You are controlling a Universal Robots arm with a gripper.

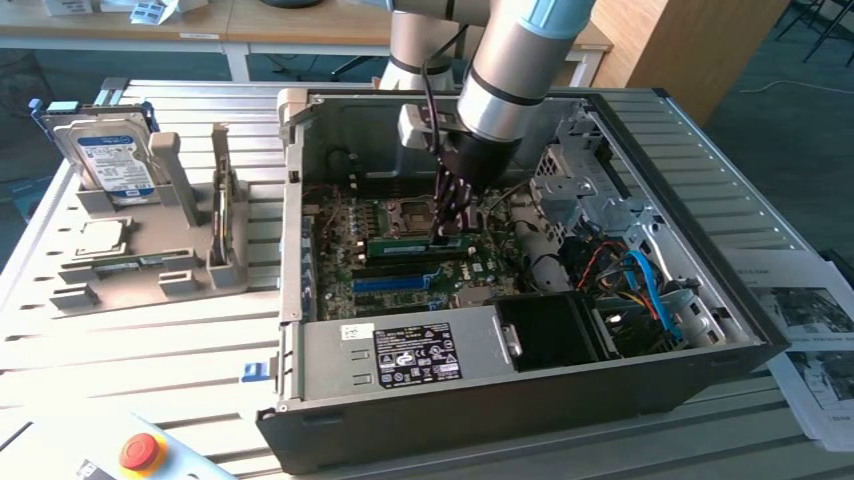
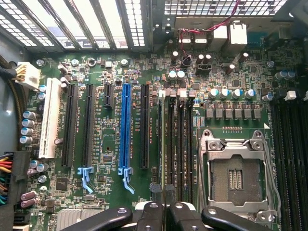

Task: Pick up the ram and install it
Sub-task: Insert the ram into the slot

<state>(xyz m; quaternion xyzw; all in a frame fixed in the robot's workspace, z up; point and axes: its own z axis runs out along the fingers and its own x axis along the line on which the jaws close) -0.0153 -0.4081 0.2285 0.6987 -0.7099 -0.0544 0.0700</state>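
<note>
The thin, flat green ram [image 1: 400, 244] is being clamped edgewise by the black gripper [image 2: 163, 195] at a long dark slot [image 2: 180, 144] on the green motherboard [image 2: 109, 144] inside the metal case [image 1: 534, 385].

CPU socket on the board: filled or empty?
Empty. The socket shows bare contacts inside its metal frame, with nothing seated in it. A square silver chip lies on the grey rack.

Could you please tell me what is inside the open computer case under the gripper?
A green motherboard with a blue expansion slot, black memory slots and an empty processor socket. The gripper, jaws shut on the ram, hides the board directly beneath it.
</note>
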